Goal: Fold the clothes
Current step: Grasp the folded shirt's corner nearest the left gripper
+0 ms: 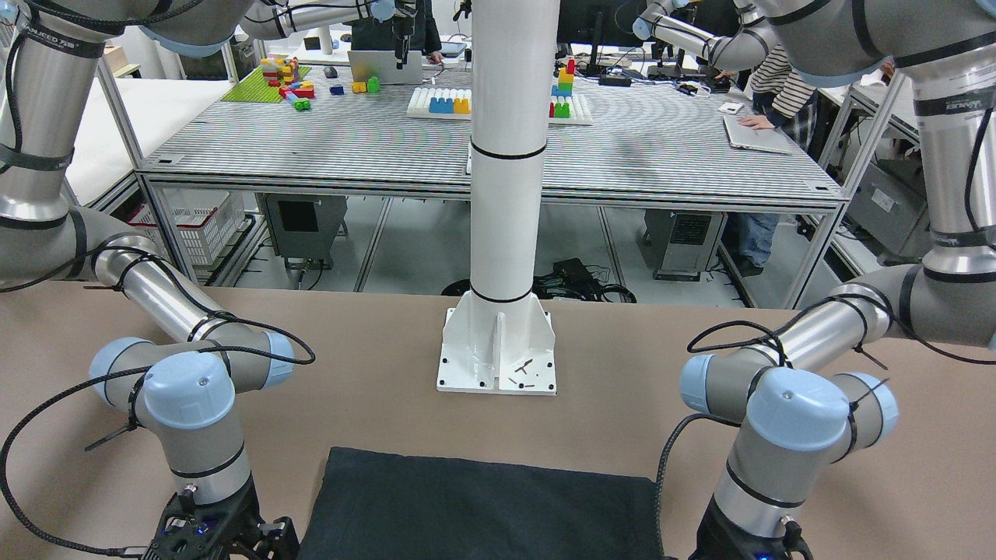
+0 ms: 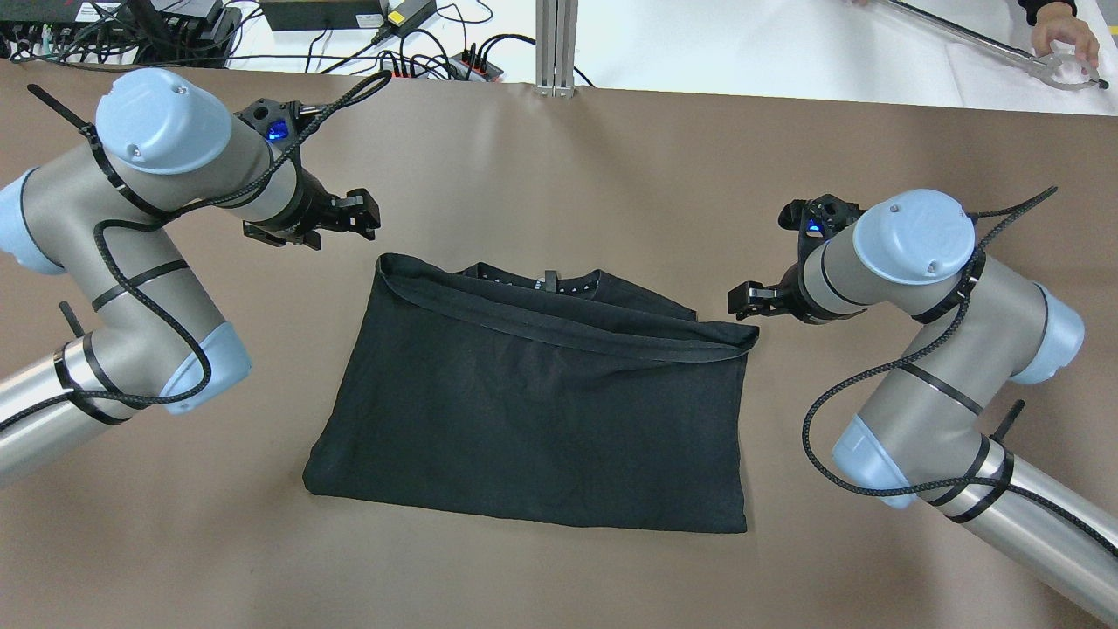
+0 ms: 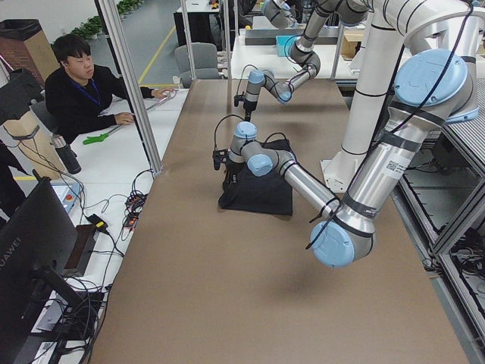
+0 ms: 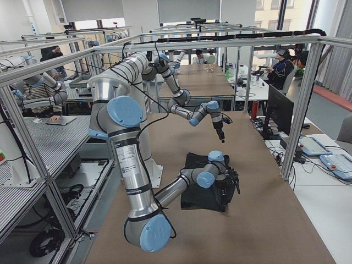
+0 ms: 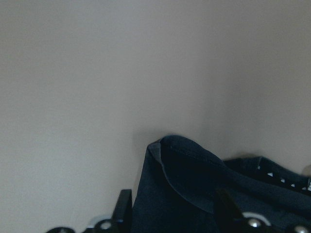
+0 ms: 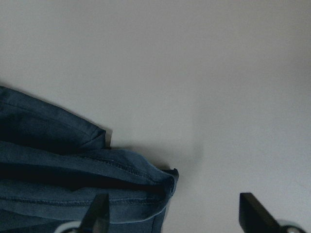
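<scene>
The clothes [image 2: 533,402] are one black piece lying flat on the brown table, its far hem folded over into a band across the top. My left gripper [image 2: 354,214] hangs open just beyond the far left corner. In the left wrist view that corner [image 5: 170,155] shows between the fingers [image 5: 124,208]. My right gripper [image 2: 747,301] stands open beside the far right corner. In the right wrist view that corner of the clothes [image 6: 160,182] lies between the fingers [image 6: 255,208] and is not gripped. Neither gripper holds anything.
The white pillar's base plate [image 1: 496,365] is bolted to the table behind the clothes [image 1: 475,505]. Cables and power strips [image 2: 419,52] run along the far edge. A person's hand with a metal tool [image 2: 1061,39] rests on the white table beyond.
</scene>
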Tool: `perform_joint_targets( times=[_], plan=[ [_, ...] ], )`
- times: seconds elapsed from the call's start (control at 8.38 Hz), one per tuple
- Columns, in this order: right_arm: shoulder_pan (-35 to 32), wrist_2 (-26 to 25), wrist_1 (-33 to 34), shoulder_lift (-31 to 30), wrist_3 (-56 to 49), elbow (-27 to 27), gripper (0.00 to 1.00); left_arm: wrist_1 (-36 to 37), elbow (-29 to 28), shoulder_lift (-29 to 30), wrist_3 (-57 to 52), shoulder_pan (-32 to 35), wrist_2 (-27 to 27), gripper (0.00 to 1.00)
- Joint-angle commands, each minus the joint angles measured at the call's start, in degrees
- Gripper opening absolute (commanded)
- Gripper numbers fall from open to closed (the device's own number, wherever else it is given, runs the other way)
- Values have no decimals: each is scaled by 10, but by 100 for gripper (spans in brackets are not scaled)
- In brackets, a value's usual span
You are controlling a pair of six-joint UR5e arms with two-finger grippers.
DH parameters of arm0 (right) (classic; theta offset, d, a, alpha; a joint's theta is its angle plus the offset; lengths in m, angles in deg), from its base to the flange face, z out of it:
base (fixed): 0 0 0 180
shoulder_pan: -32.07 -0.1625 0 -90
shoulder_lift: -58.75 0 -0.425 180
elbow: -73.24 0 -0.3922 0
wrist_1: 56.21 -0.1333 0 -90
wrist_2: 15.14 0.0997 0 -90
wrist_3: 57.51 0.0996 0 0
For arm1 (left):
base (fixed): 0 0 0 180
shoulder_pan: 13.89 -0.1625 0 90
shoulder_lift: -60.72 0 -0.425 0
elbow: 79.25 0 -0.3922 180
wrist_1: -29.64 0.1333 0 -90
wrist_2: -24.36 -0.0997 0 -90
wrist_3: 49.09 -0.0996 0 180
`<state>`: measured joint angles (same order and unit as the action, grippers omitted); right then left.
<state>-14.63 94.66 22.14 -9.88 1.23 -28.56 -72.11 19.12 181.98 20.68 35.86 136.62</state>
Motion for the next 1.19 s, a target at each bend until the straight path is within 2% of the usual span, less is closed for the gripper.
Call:
perform_joint_targets(
  times=[0.0,0.36,0.6,1.07],
  plan=[
    [-1,2,-5,-2,-11,-9,94,-22,45,-45,-11,-9,36,94],
    [6,2,-16,-4,-11,-14,94,-149,67,-157,-11,-72,27,94],
    [6,2,-16,-3,-11,-14,94,-208,67,-208,-6,-114,4,94],
    [7,-2,-16,-3,-11,-15,94,-219,67,-219,12,-167,3,94]
  ],
)
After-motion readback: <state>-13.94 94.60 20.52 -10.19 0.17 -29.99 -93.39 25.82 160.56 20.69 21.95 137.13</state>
